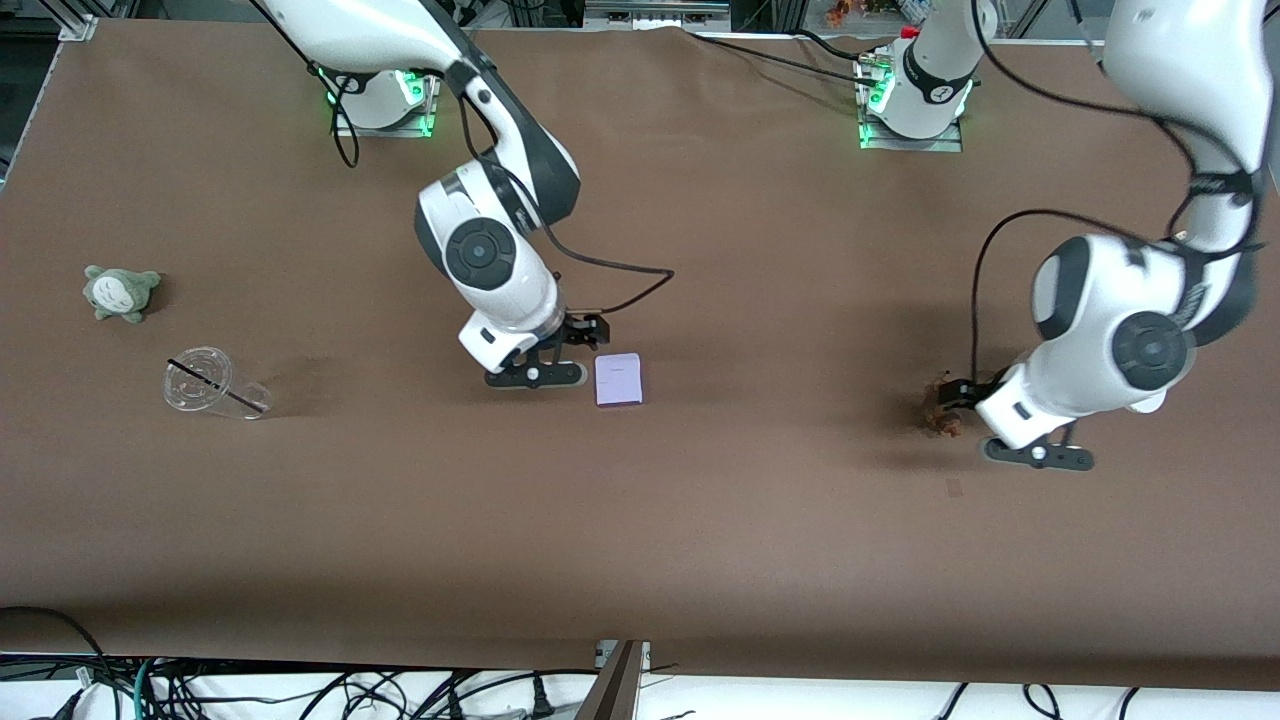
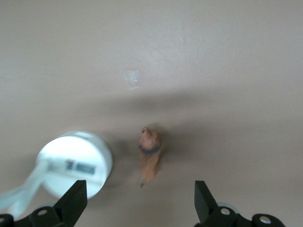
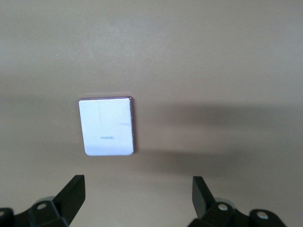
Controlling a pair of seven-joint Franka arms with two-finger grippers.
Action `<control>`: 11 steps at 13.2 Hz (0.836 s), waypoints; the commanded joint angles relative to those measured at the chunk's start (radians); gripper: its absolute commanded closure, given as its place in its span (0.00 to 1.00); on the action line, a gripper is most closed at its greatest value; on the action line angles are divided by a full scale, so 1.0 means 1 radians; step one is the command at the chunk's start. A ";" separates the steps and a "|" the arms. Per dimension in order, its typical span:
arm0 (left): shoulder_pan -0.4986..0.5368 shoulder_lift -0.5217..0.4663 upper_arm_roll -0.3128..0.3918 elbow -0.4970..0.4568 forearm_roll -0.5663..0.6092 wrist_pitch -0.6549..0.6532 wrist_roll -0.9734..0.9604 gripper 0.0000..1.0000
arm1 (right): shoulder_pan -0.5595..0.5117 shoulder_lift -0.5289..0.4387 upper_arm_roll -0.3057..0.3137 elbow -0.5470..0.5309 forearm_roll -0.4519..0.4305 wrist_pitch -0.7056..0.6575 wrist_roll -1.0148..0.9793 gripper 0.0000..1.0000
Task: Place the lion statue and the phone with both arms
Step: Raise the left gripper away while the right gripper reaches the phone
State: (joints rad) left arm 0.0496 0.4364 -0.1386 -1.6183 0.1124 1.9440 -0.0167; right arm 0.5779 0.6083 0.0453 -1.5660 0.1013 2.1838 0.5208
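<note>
The lion statue [image 1: 941,412], a tiny brown-orange figurine, lies on the brown table near the left arm's end. In the left wrist view it [image 2: 149,153] lies just ahead of the fingertips, between their lines. My left gripper [image 1: 962,392] [image 2: 139,203] is open and empty, raised above the table near the statue. The phone [image 1: 618,379], a pale lavender slab, lies flat near the table's middle. In the right wrist view it [image 3: 107,125] lies ahead of the gripper. My right gripper [image 1: 590,335] [image 3: 136,194] is open and empty, raised above the table near the phone.
A white round-based object [image 2: 75,163] sits close beside the statue; the left arm hides it in the front view. A grey-green plush [image 1: 121,291] and a clear cup with a straw [image 1: 212,385], lying on its side, are at the right arm's end.
</note>
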 commanded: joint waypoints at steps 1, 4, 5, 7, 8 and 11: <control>0.001 -0.074 -0.004 0.098 0.007 -0.155 0.006 0.00 | 0.045 0.077 -0.016 0.081 -0.043 0.017 0.033 0.00; -0.001 -0.104 -0.018 0.277 0.001 -0.377 0.006 0.00 | 0.071 0.160 -0.016 0.150 -0.069 0.045 0.044 0.00; 0.003 -0.104 -0.016 0.335 -0.002 -0.425 0.008 0.00 | 0.075 0.181 -0.016 0.155 -0.083 0.077 0.042 0.00; -0.017 -0.204 0.010 0.293 -0.075 -0.395 0.000 0.00 | 0.083 0.218 -0.016 0.155 -0.109 0.154 0.035 0.00; -0.026 -0.284 0.043 0.206 -0.117 -0.373 -0.002 0.00 | 0.089 0.235 -0.016 0.155 -0.118 0.195 0.030 0.00; -0.048 -0.445 0.083 -0.017 -0.111 -0.298 -0.003 0.00 | 0.103 0.283 -0.016 0.158 -0.149 0.301 0.030 0.00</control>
State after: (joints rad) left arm 0.0169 0.1091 -0.0804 -1.4631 0.0151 1.5904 -0.0190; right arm 0.6628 0.8531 0.0412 -1.4456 -0.0224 2.4443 0.5443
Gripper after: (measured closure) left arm 0.000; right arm 0.000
